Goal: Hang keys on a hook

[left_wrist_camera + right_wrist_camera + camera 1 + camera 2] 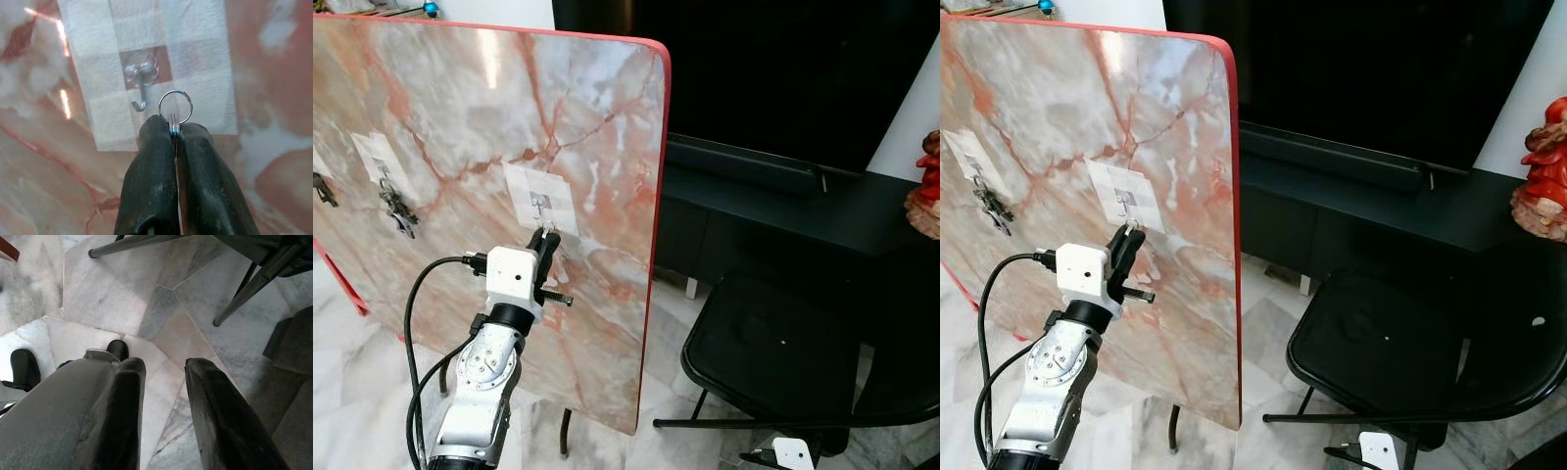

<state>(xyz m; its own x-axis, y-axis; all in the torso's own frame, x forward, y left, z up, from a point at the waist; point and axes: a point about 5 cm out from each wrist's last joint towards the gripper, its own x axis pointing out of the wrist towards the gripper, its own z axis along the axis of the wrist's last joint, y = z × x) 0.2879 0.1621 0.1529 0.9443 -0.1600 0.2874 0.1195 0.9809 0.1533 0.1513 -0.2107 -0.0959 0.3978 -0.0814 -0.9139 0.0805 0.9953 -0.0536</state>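
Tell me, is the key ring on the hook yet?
Not yet. Done: the left gripper has picked up the ring and brought it up to the board; its fingers are pinched shut on it. In hand: the ring sits just beside the hook, not over it. Left: slip the ring over the hook's tip and let go. Another hook already holds keys. The right gripper hangs open above the floor.
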